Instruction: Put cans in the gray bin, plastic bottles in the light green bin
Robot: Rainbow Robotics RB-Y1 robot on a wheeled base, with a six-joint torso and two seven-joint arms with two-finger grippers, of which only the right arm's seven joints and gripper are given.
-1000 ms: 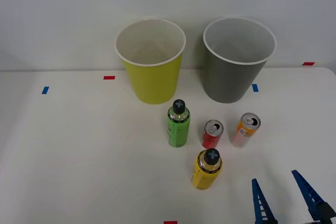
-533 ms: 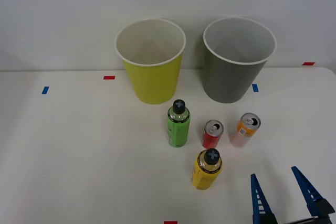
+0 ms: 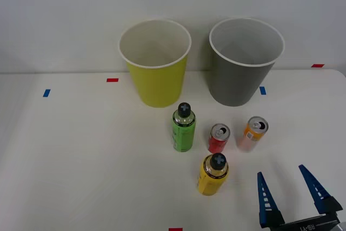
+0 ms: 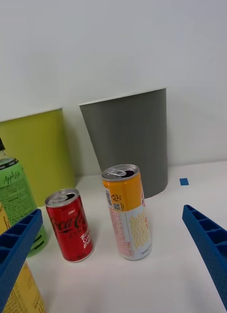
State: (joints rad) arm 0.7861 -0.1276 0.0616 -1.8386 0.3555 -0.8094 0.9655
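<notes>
Cans upright before empty gray bin and light green bin, right fingers apart.

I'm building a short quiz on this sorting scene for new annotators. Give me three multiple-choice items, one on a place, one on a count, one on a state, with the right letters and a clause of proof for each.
1. Which item stands nearest the right gripper?
A. green bottle
B. yellow bottle
C. light green bin

2. How many cans stand on the table?
A. one
B. two
C. four

3. What is the right gripper's state?
A. open and empty
B. shut on a can
C. shut on a bottle

Answers:
1 B: in the front view the yellow bottle stands closest to the blue fingers.
2 B: the red can and the orange can stand upright on the table, before the gray bin.
3 A: the fingers are spread apart with nothing between them.
</notes>
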